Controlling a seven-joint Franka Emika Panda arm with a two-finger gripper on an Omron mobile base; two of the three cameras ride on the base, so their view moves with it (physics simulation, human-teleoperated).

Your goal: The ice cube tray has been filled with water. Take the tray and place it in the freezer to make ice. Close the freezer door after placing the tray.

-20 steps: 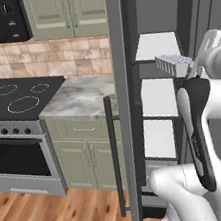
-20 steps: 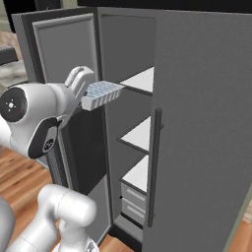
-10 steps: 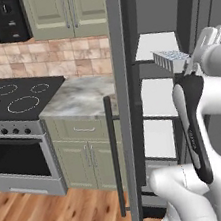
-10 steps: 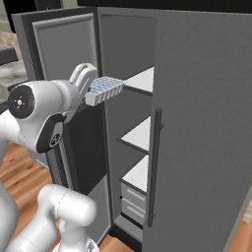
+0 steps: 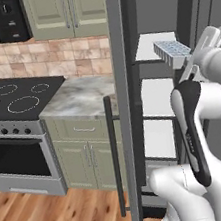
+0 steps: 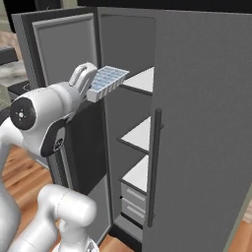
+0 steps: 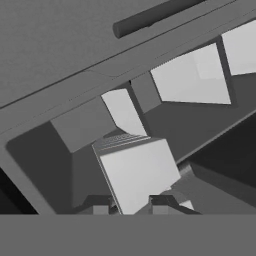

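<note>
The ice cube tray (image 6: pixel 106 82) is a flat white grid whose cells show pale blue water (image 6: pixel 110 77). My gripper (image 6: pixel 91 89) is shut on its near end and holds it tilted in front of the open freezer (image 6: pixel 135 113), at the height of the top white shelf (image 6: pixel 142 81). From the left, the tray (image 5: pixel 172 51) hangs just before that shelf (image 5: pixel 150 45), with the gripper (image 5: pixel 191 55) at its right end. The freezer door (image 5: pixel 128 104) stands swung open, edge-on, with its dark bar handle (image 5: pixel 115 155). In the hand view the tray (image 7: pixel 137 175) sits between the fingertips (image 7: pixel 161 202).
The fridge's other grey door (image 6: pixel 206 128) is closed, its dark handle (image 6: pixel 156 167) right of the opening. Lower white shelves (image 6: pixel 139 137) and drawers (image 6: pixel 132 203) fill the freezer below. A stove (image 5: pixel 10 100), marble counter (image 5: pixel 79 94) and green cabinets (image 5: pixel 86 152) lie left of the open door.
The arm has lifted the tray higher and carried it a little closer to the freezer's top shelf. The grip has stayed shut on it.
</note>
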